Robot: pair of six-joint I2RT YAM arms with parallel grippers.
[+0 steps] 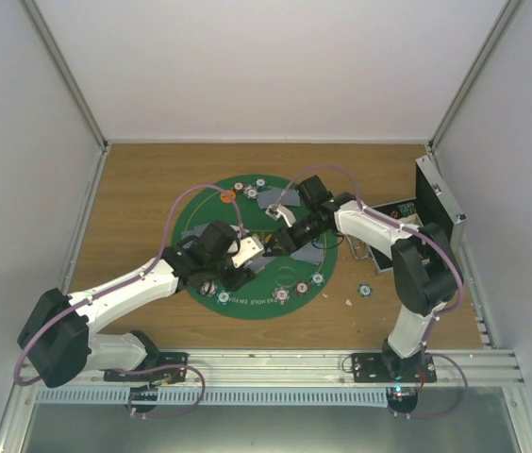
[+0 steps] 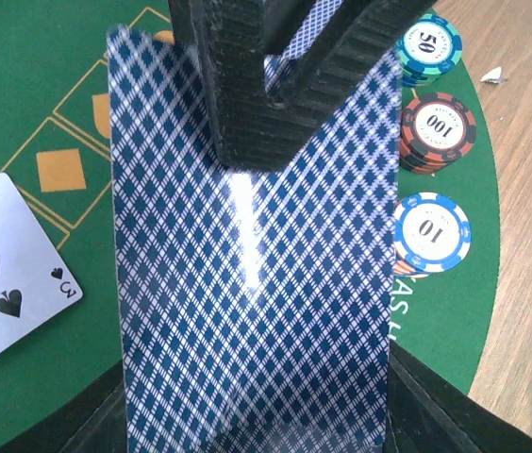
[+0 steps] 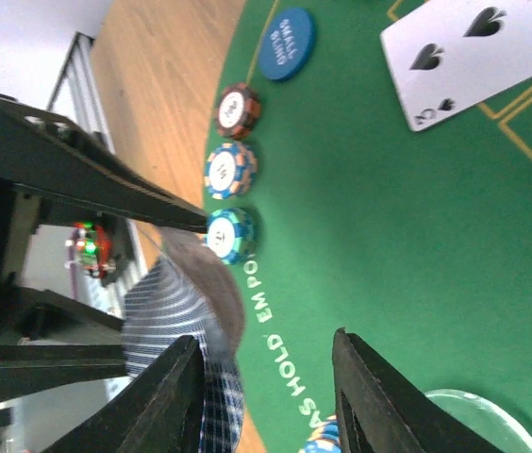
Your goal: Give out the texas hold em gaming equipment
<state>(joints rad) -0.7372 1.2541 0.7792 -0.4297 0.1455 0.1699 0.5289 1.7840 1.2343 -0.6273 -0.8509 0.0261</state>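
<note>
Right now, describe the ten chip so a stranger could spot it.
Start at the round green felt mat and follow its rim beside the wooden table, where three chips sit in a row. The ten chip is at one end, beside the red-and-black 100 chip; it alone is blue and white.

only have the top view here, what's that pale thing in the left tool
Observer: The left tool grips a playing card with a blue diamond-pattern back. I cannot tell how many are stacked under it.
Operator: is the right tool on it
Observer: The right tool is open at the card's far edge. I cannot tell whether it touches the card.
Operator: any card face up nearby
Observer: Yes, a three of spades lies face up on the green mat, beside the held card.
</note>
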